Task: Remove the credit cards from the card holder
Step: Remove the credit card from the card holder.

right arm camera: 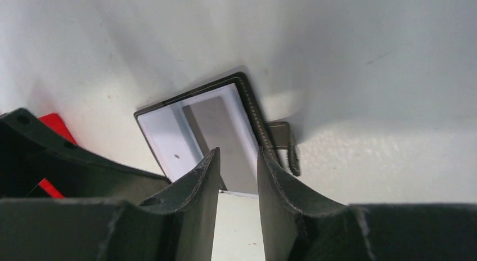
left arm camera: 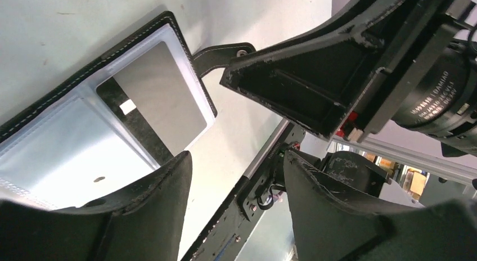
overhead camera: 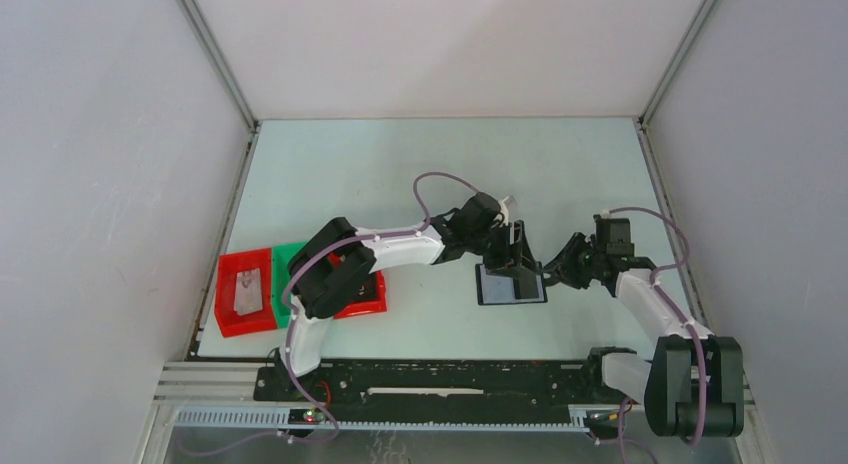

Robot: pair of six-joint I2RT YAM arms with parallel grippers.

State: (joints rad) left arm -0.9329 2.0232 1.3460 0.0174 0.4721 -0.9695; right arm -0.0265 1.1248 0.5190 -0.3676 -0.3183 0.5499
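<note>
The black card holder (overhead camera: 510, 285) lies open and flat on the table. Its clear sleeves face up. In the left wrist view the card holder (left arm camera: 67, 92) shows a pale grey credit card (left arm camera: 163, 98) in one sleeve, and its snap strap (left arm camera: 222, 52) sticks out to the side. My left gripper (overhead camera: 520, 262) hangs just above the holder, open and empty (left arm camera: 236, 165). My right gripper (overhead camera: 553, 274) is at the holder's right edge. Its fingers stand a narrow gap apart (right arm camera: 238, 155) over the grey card (right arm camera: 216, 123), holding nothing. No tan card is visible.
A red tray (overhead camera: 230, 319) at the left holds a pale grey card (overhead camera: 247, 291). A green tray (overhead camera: 290, 256) and a second red tray (overhead camera: 368, 302) sit beside it, partly under my left arm. Side walls enclose the table.
</note>
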